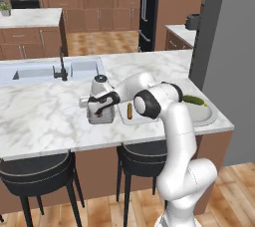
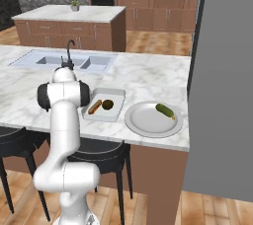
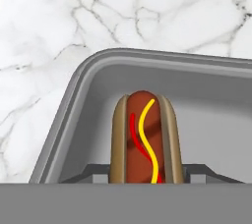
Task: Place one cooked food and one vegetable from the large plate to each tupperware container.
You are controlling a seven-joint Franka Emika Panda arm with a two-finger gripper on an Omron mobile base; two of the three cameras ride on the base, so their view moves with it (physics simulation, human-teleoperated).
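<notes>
Right base view, white marble counter [image 2: 148,73], twin sink [image 2: 64,62], wooden cabinets [image 2: 74,34], hand [image 3: 146,176] gripping hot dog [image 3: 143,137]

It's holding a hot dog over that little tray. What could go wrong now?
The hot dog in the gripper hangs near a corner of the small tray; dropped there, it might catch the rim and tip out. The green vegetable on the plate lies near its edge and could roll off when grabbed.

Our white arm [image 1: 174,136] bends over and reaches toward ten o'clock. Our claw [image 1: 99,114] points down, its two tips partly shut around a hot dog [image 3: 142,137].
</notes>
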